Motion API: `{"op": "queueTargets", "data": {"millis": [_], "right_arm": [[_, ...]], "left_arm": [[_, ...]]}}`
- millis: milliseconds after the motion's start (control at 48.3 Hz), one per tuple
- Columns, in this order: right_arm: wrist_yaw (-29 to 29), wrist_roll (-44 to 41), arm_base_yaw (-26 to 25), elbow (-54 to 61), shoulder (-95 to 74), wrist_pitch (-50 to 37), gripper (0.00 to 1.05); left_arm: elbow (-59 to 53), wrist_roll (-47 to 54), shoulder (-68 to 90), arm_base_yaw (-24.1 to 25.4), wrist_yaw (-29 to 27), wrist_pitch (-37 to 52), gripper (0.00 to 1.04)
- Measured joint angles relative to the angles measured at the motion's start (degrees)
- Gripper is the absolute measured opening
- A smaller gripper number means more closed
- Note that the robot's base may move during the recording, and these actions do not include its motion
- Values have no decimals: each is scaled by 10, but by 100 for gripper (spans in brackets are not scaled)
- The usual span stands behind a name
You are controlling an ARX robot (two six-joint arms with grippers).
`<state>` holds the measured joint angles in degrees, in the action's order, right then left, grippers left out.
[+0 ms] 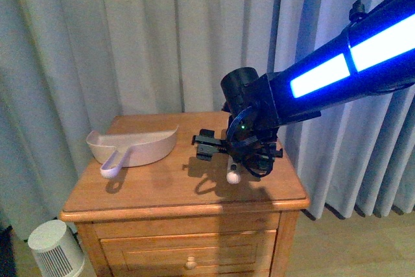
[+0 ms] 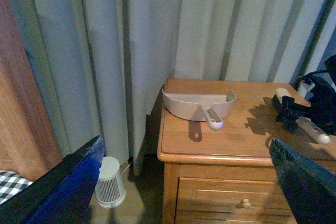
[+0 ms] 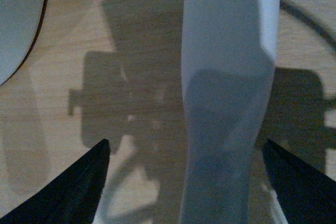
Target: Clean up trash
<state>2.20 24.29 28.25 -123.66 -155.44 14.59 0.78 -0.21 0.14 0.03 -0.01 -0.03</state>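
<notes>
Front view: no crumpled white trash wad shows anywhere on the wooden nightstand surface (image 1: 162,189).
Jaws apart, the right gripper (image 3: 185,141) straddles a long white handle (image 3: 226,77), probably a sweeper meant for the pale pink plastic dustpan (image 1: 139,147) nearby; the left gripper (image 2: 185,141) hangs open, well apart.

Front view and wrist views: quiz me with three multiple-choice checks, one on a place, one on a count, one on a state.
1. Where does the dustpan sit?
A. left part of the nightstand top
B. on the floor
C. inside a drawer
2. Drawer knobs showing in the front view?
A. none
B. one
C. three
3. Right gripper fingers?
A. shut on the dustpan
B. open, either side of a white handle
C. shut, empty
Answers:
1 A, it rests on the wooden top's left.
2 B, a single knob shows.
3 B, the right wrist view shows both fingers apart from the handle.
</notes>
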Motion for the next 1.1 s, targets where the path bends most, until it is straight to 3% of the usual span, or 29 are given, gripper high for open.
{"op": "queueTargets", "data": {"millis": [373,704,1097], "right_arm": [[-14,12,5,36,-4,-43,20],[-43,10,-2,207,93,-137,19],[-118,-5,-44,499,390,-285,19]], "left_arm": [[0,0,0,0,0,0,97],[0,0,0,0,0,0,97],[0,0,0,0,0,0,97]]}}
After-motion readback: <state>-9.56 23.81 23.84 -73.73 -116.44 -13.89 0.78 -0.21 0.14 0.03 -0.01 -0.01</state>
